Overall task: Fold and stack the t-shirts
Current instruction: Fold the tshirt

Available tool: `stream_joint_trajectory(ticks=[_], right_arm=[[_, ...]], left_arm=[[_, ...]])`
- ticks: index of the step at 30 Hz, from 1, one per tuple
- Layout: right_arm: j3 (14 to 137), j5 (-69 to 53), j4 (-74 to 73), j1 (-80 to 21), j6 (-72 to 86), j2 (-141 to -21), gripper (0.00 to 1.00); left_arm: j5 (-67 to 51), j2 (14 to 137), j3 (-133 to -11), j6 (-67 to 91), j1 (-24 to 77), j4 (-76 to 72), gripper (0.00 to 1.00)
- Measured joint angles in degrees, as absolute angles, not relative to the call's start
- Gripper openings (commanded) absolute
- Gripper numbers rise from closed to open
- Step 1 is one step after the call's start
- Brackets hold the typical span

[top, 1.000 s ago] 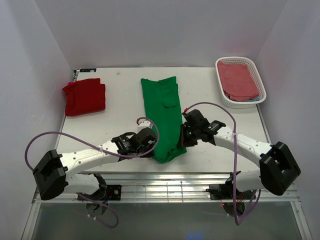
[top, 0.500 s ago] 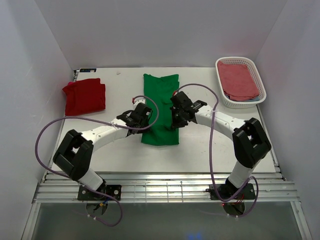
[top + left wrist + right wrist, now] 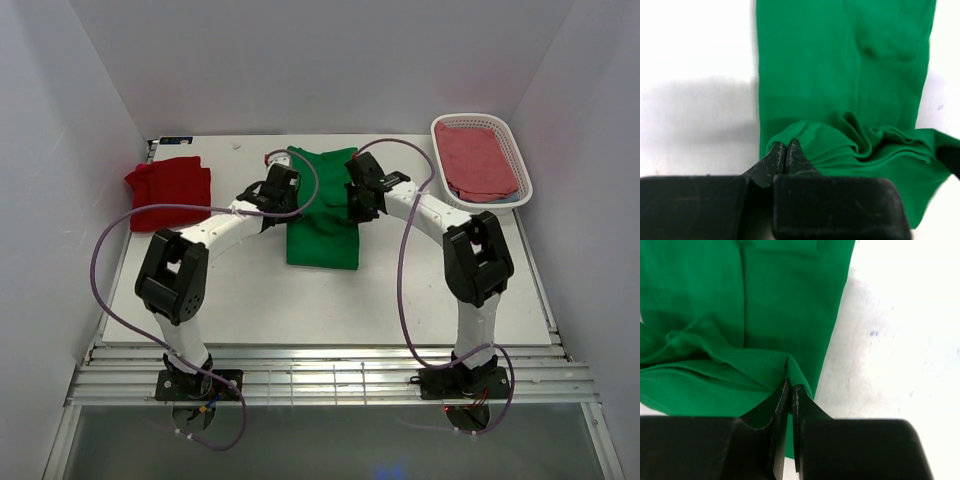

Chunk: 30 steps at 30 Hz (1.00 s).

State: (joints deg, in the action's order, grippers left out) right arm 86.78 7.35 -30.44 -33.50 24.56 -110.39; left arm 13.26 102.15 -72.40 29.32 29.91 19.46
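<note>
With my left gripper (image 3: 278, 192) and right gripper (image 3: 361, 196) each clamped on the near hem of the bright green cotton t-shirt (image 3: 322, 238), I've swept it from the near edge of the bench (image 3: 430, 290) toward its far edge, nearly halving it, while the folded deep red t-shirt (image 3: 168, 192) waits at the far-left corner.

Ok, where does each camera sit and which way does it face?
Top external: above and behind the bases, looking down across the table; left arm and right arm show whole.
Left wrist: on the left wrist, looking down along the left gripper, shut on the green t-shirt.
Right wrist: likewise, right gripper pinching the same shirt's other edge.
Shared: all three show the green t-shirt.
</note>
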Motion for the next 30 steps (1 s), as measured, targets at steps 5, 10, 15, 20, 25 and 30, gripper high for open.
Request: stream_joint_trajectory(ticks=[5, 10, 15, 20, 25, 30], right_arm=[[92.33, 7.38, -30.26, -31.35, 22.59, -115.20, 0.08], [95.83, 6.74, -30.28, -29.91, 21.19, -119.20, 0.08], [98.08, 5.74, -30.30, -29.26, 20.29, -122.48, 0.08], [99.94, 5.58, -30.30, -29.02, 19.35, -124.66, 0.08], [100.84, 7.07, -29.71, -28.82, 18.81, -124.97, 0.22], [101.60, 12.32, -28.16, -28.82, 17.50, -123.57, 0.33]], left_arm=[[11.57, 107.09, -77.56, 27.68, 27.38, 18.68, 0.00], [9.76, 112.14, -80.58, 26.02, 26.15, 18.35, 0.00], [8.29, 115.28, -82.04, 24.64, 25.43, 18.20, 0.00], [6.90, 117.40, -84.55, 23.09, 24.91, 17.78, 0.00], [8.05, 117.86, -87.72, 21.12, 24.84, 17.54, 0.40], [15.14, 117.05, -91.46, 19.86, 24.84, 17.30, 0.89]])
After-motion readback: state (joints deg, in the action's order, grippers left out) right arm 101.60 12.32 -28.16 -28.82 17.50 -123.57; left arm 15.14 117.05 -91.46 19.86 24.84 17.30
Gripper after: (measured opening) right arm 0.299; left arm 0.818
